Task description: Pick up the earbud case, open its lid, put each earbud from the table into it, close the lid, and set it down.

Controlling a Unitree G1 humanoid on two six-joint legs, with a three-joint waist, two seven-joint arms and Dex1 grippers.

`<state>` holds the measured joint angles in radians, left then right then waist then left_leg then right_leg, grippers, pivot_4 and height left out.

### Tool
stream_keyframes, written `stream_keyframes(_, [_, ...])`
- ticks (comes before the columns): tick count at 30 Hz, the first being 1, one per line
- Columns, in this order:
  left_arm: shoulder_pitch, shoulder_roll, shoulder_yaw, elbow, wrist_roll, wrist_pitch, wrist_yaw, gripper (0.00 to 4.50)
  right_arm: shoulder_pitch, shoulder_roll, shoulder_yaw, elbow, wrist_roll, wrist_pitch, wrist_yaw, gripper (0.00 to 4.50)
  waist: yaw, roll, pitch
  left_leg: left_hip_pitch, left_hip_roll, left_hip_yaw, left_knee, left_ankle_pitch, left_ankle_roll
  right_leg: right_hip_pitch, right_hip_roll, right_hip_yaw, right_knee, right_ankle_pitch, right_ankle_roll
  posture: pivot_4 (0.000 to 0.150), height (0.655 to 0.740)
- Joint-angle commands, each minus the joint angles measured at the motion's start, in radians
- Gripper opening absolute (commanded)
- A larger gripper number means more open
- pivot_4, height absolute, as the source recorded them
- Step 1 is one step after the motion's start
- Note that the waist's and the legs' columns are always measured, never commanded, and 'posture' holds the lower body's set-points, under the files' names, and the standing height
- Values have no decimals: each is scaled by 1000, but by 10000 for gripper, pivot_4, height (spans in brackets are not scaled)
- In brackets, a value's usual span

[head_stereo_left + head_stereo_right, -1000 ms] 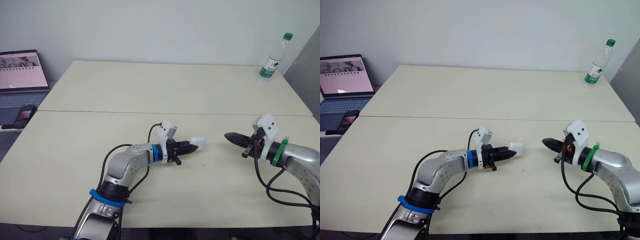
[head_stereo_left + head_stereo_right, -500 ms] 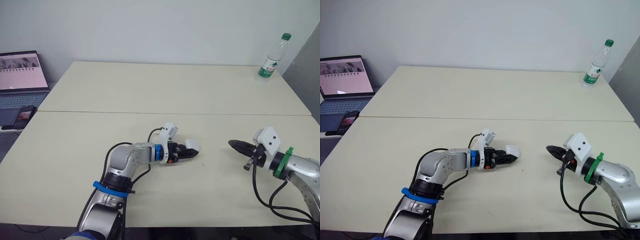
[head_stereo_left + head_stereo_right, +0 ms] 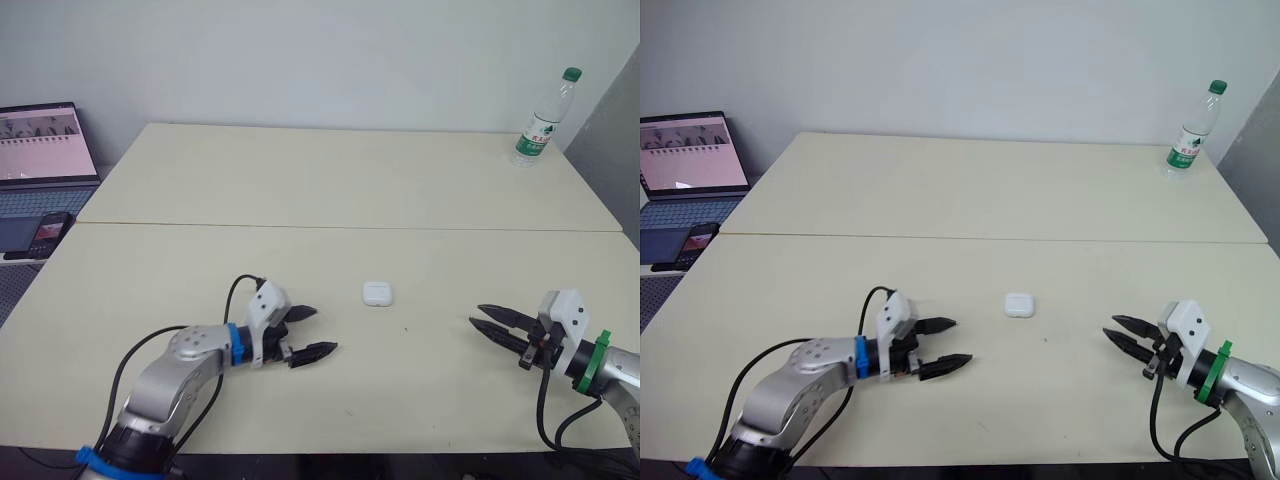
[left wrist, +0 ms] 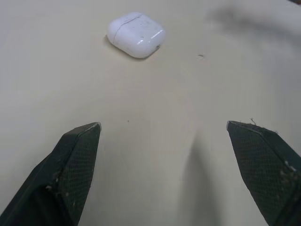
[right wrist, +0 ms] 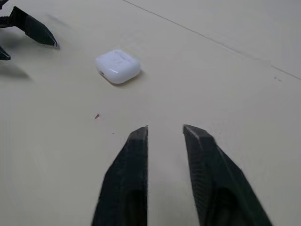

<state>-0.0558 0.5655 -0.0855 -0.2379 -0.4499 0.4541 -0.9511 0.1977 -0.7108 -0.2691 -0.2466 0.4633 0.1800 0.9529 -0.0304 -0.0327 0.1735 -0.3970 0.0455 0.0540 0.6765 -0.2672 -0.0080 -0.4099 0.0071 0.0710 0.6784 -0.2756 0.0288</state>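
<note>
The left gripper [image 3: 325, 330] is spread wide and empty. Its two black fingers hover just over the surface [image 3: 300, 180], touching nothing, and point toward the earbud case [image 3: 377, 293]. The right gripper [image 3: 476, 315] is parted only a little, a narrow gap between the fingers, and it holds nothing either. It also aims at the case, from the opposite side.

The case lies flat on the surface between the two grippers, apart from both and somewhat nearer the left one. Its lid is down and the seam shows as a thin line round the body.

It looks like a small, light shell of glossy hard plastic with rounded corners — stiff enough to squeeze firmly, but slick. A pinch on the curved edges would likely squirt it out. The better hold is probably across the two broad flat faces of the lower body, below the seam, which leaves the lid free for the other gripper to flip. It may skate on the smooth surface if nudged from one side — so the fingers should close evenly.

Well beyond the case, a water bottle [image 3: 541, 118] stands at the far right corner, and a laptop [image 3: 40, 150] sits off the far left edge.
</note>
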Motion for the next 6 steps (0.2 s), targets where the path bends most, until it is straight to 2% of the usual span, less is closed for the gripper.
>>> stream_keyframes(1, [53, -1, 65, -51, -28, -98, -26, 45000, -5, 5, -17, 51, -9, -84, 42, 27761, 0, 0, 0, 0, 0, 0, 0, 0, 0, 0, 0, 0, 0, 0, 0, 1500, 7362])
stream_keyframes(5, [82, -11, 88, -55, -20, -136, 0, 45000, -13, 3, -5, 102, -21, -128, 75, 42338, 1, 0, 0, 0, 0, 0, 0, 0, 0, 0, 0, 0, 0, 0, 0, 1500, 7362])
stream_keyframes(6, [84, -8, 84, -52, -10, -148, -3, 45000, -16, 4, -3, 104, -4, -118, 83, 44749, 1, 0, 0, 0, 0, 0, 0, 0, 0, 0, 0, 0, 0, 0, 0, 1500, 7362])
